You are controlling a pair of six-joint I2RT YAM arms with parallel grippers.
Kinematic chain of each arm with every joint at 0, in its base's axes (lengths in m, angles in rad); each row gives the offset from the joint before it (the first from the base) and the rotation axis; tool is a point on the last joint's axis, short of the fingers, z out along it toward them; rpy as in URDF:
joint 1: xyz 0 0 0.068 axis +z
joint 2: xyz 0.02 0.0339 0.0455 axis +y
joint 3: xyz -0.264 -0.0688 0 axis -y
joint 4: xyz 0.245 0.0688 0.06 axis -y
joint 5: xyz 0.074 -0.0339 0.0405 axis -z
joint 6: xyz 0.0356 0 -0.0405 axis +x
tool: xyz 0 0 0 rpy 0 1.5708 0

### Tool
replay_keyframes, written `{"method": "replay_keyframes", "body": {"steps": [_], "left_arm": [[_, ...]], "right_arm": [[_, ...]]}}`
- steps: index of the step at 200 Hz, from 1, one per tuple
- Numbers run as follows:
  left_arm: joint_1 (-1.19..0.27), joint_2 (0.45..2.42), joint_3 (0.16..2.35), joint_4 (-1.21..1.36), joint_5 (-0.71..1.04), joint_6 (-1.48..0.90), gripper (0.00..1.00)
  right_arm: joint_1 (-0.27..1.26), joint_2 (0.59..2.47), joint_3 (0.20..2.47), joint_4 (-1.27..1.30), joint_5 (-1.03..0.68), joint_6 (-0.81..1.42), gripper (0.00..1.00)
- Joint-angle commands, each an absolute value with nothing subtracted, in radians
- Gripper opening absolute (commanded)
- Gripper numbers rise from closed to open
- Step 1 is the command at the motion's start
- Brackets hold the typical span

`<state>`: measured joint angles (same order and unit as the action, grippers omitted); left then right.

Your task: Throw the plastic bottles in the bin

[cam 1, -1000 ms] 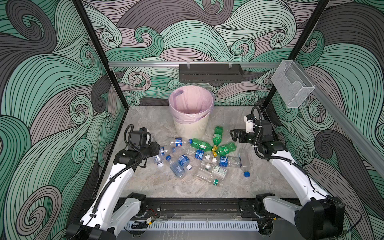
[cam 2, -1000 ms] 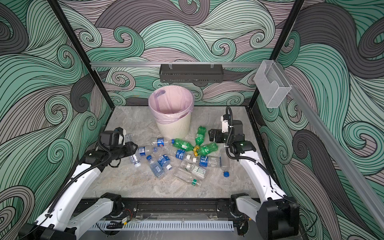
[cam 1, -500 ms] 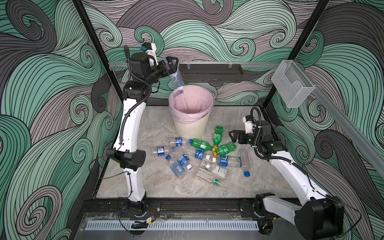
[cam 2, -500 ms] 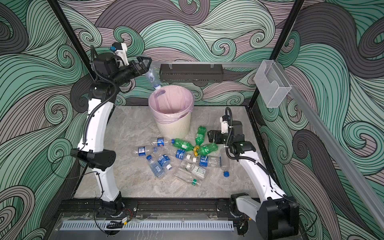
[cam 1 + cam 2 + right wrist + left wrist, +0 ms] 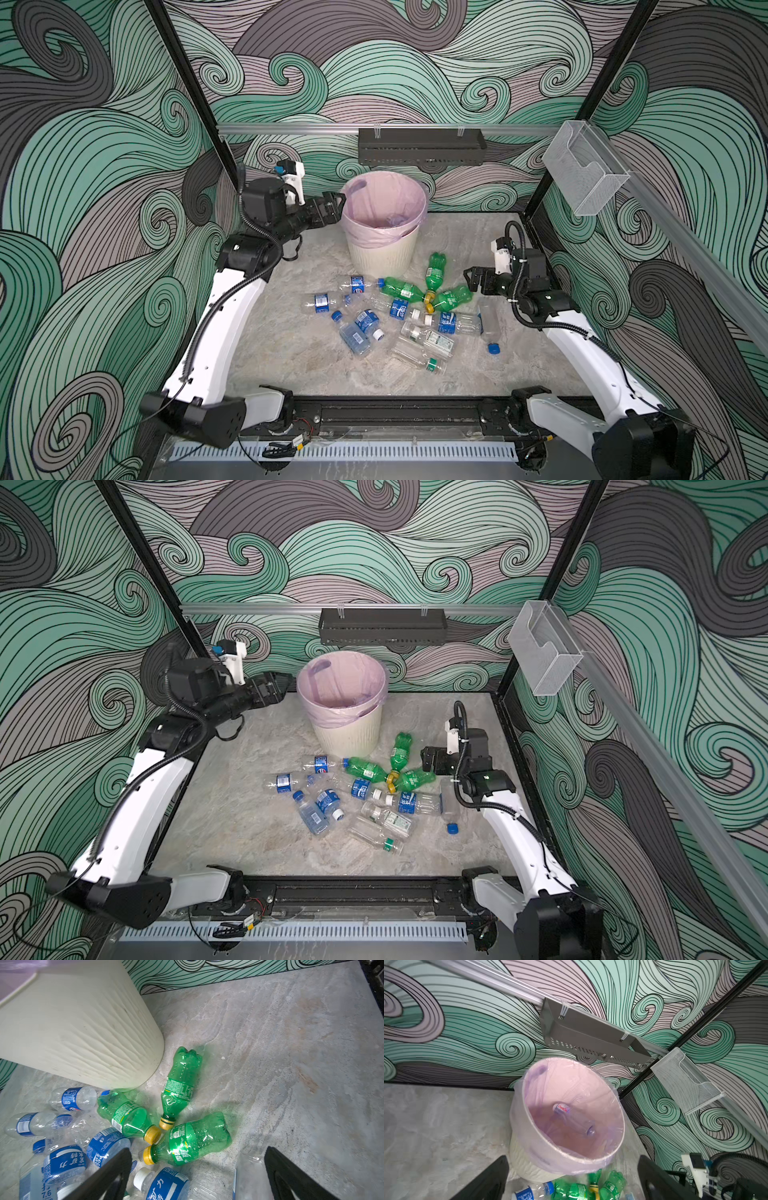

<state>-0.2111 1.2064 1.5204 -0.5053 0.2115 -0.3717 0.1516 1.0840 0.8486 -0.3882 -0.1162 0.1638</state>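
Left wrist view: the left tool [image 5: 572, 1159] is seen spread wide and empty, hovering just beside the rim of the bin [image 5: 520, 1118], on its left in both top views. One clear bottle [image 5: 572, 1121] is lodged at the bottom of the thin, glossy pink liner [image 5: 384, 237]; the cream wall below is ribbed and tapered. Further right, the other plastic bottles [image 5: 399, 309] are strewn flat on the marbled worktop [image 5: 291, 349] before the bin, thin-walled and slippery-looking. At the heap's right edge a green Sprite bottle [image 5: 193, 1142] is found just ahead of the right tool [image 5: 469, 280], likewise held wide and empty. Its base is turned toward that tool, its yellow cap toward the heap. Its long axis is laid nearly across the gap between the fingers [image 5: 108, 1174], so a wrist turn is probably needed. The right arm is judged much the nearer.
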Motion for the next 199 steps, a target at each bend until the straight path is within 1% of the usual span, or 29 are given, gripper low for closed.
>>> {"method": "replay_keyframes", "body": {"steps": [1,25,54,72,98,112,132,199], "left_arm": [[-0.212,1.124,1.393,-0.557,0.127,-0.280,0.99],[-0.212,1.052,1.272,-0.622,0.101,-0.279,0.99],[-0.212,0.985,1.148,-0.661,0.097,-0.312,0.99],[-0.212,0.947,1.069,-0.659,0.091,-0.340,0.99],[-0.212,0.911,0.981,-0.649,0.060,-0.366,0.99],[-0.212,0.906,0.963,-0.655,0.049,-0.368,0.99],[-0.212,0.907,0.954,-0.665,0.039,-0.360,0.99],[-0.212,0.902,0.946,-0.696,-0.052,-0.356,0.99]], "right_arm": [[0.142,1.103,0.870,-0.476,-0.020,0.153,1.00],[0.136,1.116,0.882,-0.545,0.019,0.177,0.99],[0.120,1.132,0.899,-0.647,0.039,0.223,0.92],[0.120,1.135,0.880,-0.661,0.032,0.240,0.86],[0.120,1.175,0.868,-0.700,0.020,0.263,0.83],[0.120,1.193,0.860,-0.711,0.014,0.272,0.82],[0.120,1.219,0.847,-0.712,0.012,0.281,0.76],[0.119,1.351,0.844,-0.684,0.015,0.293,0.75]]}}
